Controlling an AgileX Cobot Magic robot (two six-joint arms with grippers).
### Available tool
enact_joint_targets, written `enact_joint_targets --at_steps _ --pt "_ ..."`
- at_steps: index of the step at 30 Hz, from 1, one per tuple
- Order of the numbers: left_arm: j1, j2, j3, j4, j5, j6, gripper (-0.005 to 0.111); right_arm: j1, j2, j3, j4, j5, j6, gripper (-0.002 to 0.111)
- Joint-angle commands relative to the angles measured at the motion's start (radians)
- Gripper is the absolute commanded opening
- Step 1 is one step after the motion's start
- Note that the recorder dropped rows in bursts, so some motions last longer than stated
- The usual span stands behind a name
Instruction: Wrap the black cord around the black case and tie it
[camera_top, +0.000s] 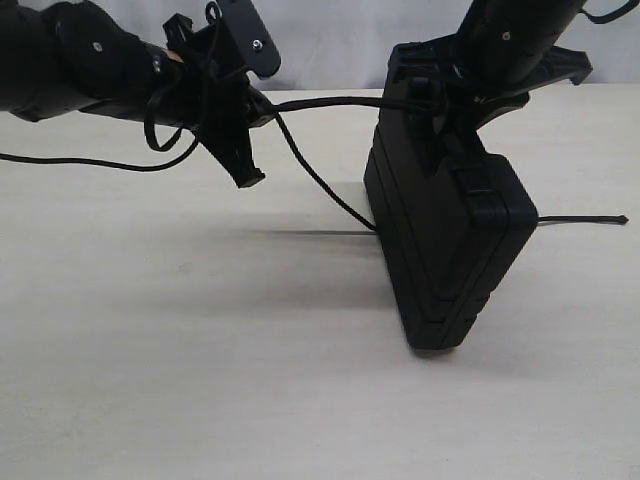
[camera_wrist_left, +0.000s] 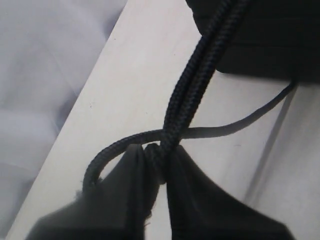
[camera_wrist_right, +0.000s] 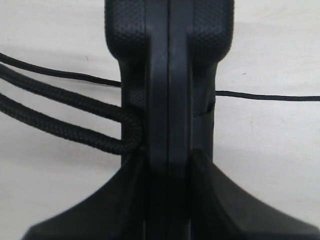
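black cord (camera_wrist_left: 192, 95) pinched taut in left tool (camera_wrist_left: 158, 161); right tool (camera_wrist_right: 167, 167) clamps upright black case (camera_top: 450, 240).

— What sort of place is this?
— It looks like a robotics lab bench. A black left arm (camera_top: 80, 60) and right arm (camera_top: 520, 25) reach over a plain pale table (camera_top: 200, 400).
— And behind it?
— A creased whitish cloth backdrop (camera_top: 330, 45) hangs along the far edge, like a recording set.
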Motion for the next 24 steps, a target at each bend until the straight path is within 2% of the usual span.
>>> enact_joint_targets --at_steps 1,5,15,24 --pt "-0.008 -0.004 0.0 0.015 -0.013 -0.015 0.0 -0.002 0.008 0.0 -0.007 -0.025 -0.003 0.004" --pt "-0.01 -0.004 0.0 0.018 0.003 -0.015 0.0 -0.002 0.008 0.0 -0.007 -0.025 -0.003 0.004" --pt "-0.01 -0.004 0.0 0.177 0.007 -0.033 0.0 -0.002 0.008 0.0 -0.007 -0.025 -0.003 0.004" --pt "-0.037 0.0 0.0 0.171 -0.007 -0.035 0.0 -0.002 0.008 0.0 -0.007 -0.025 -0.003 0.004"
